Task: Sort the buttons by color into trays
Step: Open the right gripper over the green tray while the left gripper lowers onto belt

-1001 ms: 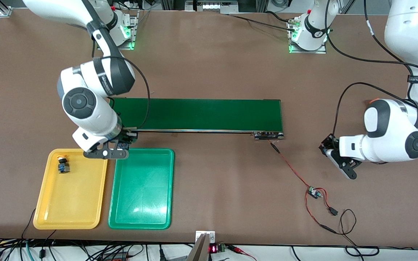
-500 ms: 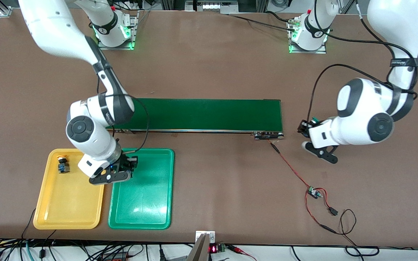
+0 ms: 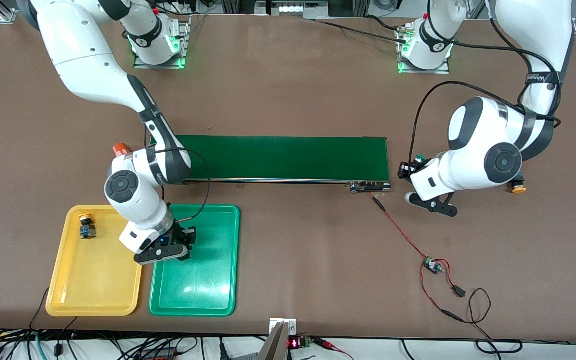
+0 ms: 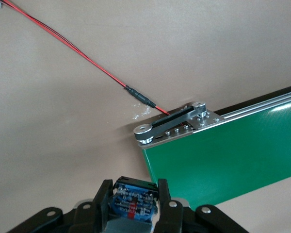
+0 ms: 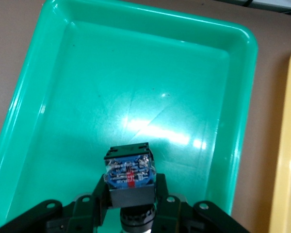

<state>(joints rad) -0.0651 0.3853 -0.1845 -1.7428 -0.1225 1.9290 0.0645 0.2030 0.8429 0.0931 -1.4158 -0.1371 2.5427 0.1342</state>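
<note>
A: Where are your hands?
B: Right hand (image 5: pixel 131 206), clamped on a button (image 5: pixel 128 172), hangs over the green tray (image 3: pixel 218 300). Left hand (image 4: pixel 132 213), clamped on another button (image 4: pixel 133 201), is over the bench (image 3: pixel 293 90) by the belt (image 3: pixel 288 157). A yellow-capped button (image 3: pixel 87 226) lies in your yellow tray (image 3: pixel 93 295).

Findings on legible markings: none can be read in full.

- Black strap (image 3: pixel 541 78) on my left arm: white lettering, too small to make out.
- Small display (image 3: pixel 293 343) at the tabletop's edge nearest the front camera: red digits, illegible.
- Left-held button (image 4: pixel 133 201) and right-held button (image 5: pixel 128 170): fine print on each blue end face, with a red mark, unreadable.
</note>
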